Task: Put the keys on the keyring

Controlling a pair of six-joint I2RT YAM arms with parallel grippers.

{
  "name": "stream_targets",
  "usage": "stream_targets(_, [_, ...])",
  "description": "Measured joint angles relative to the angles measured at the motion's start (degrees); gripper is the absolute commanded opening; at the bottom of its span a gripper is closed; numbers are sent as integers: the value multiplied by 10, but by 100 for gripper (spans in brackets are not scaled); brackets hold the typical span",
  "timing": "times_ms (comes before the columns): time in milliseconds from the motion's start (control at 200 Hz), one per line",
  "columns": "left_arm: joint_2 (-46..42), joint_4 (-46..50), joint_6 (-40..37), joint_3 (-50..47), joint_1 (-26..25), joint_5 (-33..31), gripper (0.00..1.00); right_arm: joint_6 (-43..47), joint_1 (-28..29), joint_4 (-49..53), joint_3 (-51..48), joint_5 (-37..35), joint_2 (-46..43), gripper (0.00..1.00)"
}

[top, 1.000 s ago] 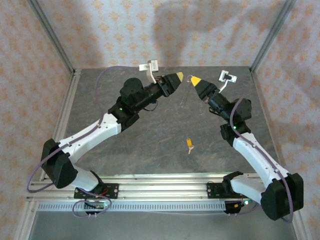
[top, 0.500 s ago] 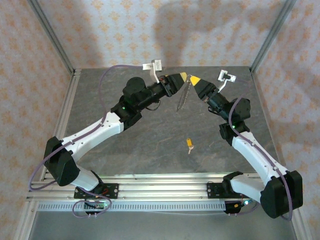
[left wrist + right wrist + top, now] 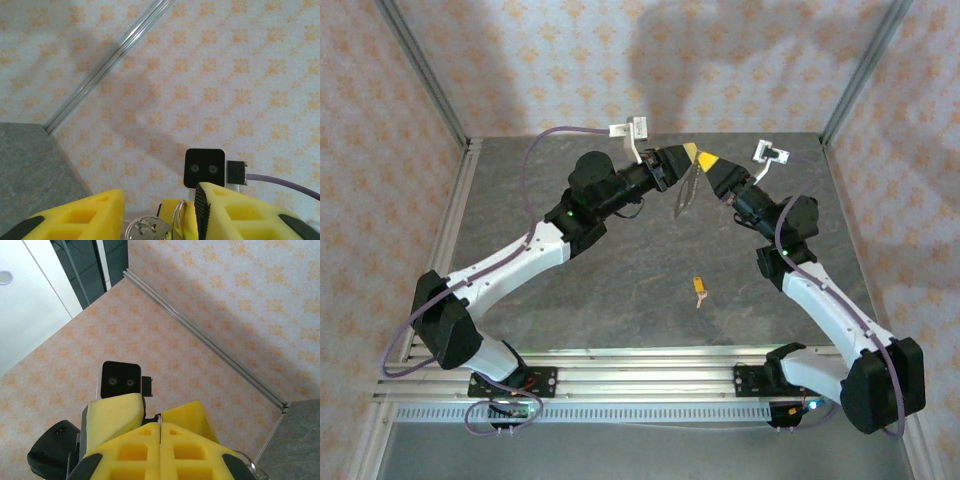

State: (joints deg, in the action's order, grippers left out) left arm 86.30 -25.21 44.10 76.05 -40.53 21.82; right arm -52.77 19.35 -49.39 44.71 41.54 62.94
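The keyring (image 3: pixel 686 192), a thin pale loop, hangs above the far middle of the table from my right gripper (image 3: pixel 708 161). In the right wrist view that gripper (image 3: pixel 160 420) is shut, with the ring's wire (image 3: pixel 160 416) poking out at its tips. My left gripper (image 3: pixel 682 154) meets it tip to tip. In the left wrist view its jaws (image 3: pixel 160 194) stand apart around the keyring (image 3: pixel 176 217), a round silvery piece (image 3: pixel 145 229) and the right gripper's yellow tip. One small key (image 3: pixel 699 287) with an orange head lies on the table nearer the arms.
The grey table (image 3: pixel 570 300) is walled with patterned panels on metal posts (image 3: pixel 425 75). Both wrist cameras (image 3: pixel 628 129) (image 3: pixel 772 153) stick up behind the grippers. A rail (image 3: pixel 640 380) carries the arm bases along the near edge.
My left gripper has moved right and closed in on the hanging keyring, which has swung slightly left. The right gripper has held its place. The key on the table has not moved.
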Motion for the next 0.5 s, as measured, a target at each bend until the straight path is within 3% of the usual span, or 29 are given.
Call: stream_targets(500, [2, -2, 0, 0, -4, 7, 25, 0, 0, 0, 0, 0, 7, 0])
